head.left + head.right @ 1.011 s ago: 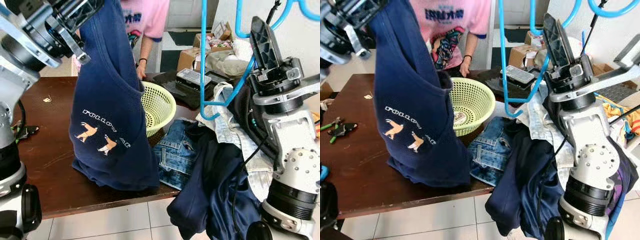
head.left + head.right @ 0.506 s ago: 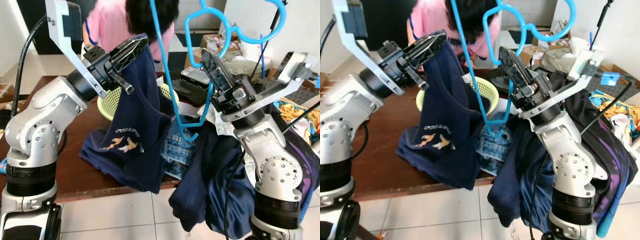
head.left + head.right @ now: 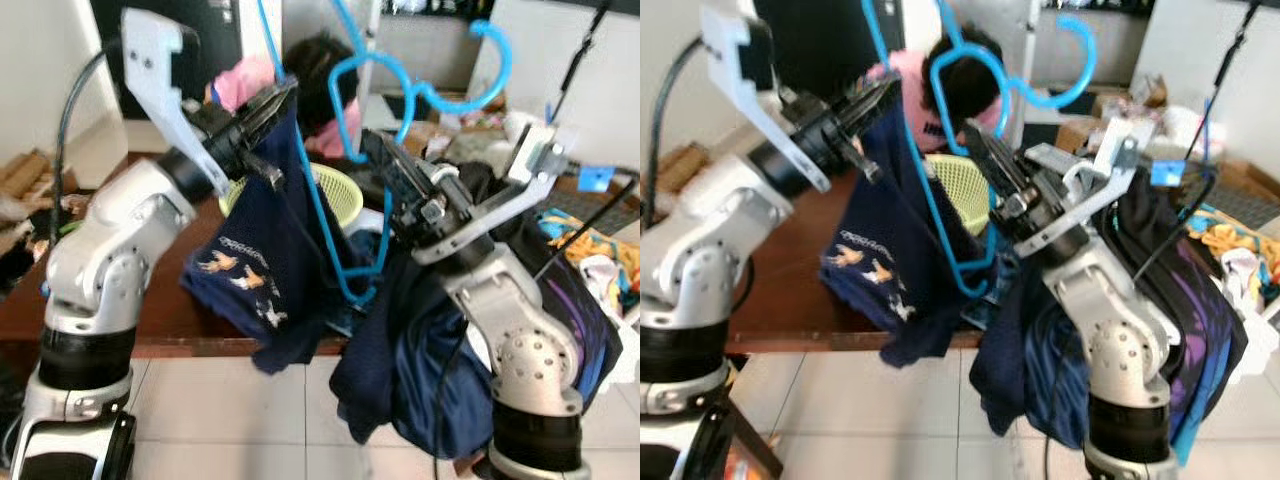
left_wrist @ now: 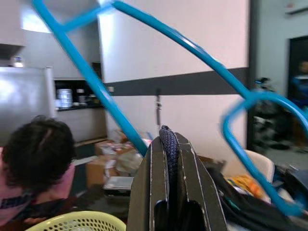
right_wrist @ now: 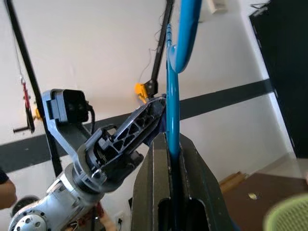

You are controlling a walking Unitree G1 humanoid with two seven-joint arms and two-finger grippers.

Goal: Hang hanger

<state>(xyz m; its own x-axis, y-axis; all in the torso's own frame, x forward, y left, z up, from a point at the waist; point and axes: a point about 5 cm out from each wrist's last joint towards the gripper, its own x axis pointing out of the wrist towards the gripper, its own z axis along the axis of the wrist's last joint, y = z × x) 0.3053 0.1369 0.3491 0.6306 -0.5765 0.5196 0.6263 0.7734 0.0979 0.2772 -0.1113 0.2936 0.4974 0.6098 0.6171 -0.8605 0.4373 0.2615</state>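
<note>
While both arms are raised in front of my chest, my left gripper (image 3: 272,100) pinches the top edge of a navy garment (image 3: 262,270), its fingers (image 4: 169,159) pressed together on a fold of the dark cloth. The garment hangs down from that grip, its printed white lettering facing outward, and its lower part drapes over the near edge of a brown table (image 3: 160,320).

My right gripper (image 3: 385,165) is clamped on the blue hanger (image 3: 335,215); the right wrist view shows the blue bar (image 5: 172,130) running straight between its two fingers. The hanger stands high between my two arms, just beside the garment, with its hook (image 3: 490,60) curving up above my right arm and its lower corner near the table edge.

On the table behind the garment sits a yellow-green basket (image 3: 335,190). A pile of dark clothes (image 3: 420,360) hangs over the table's right end, under my right arm. A person in a pink top (image 3: 955,85) bends over the far side of the table.
</note>
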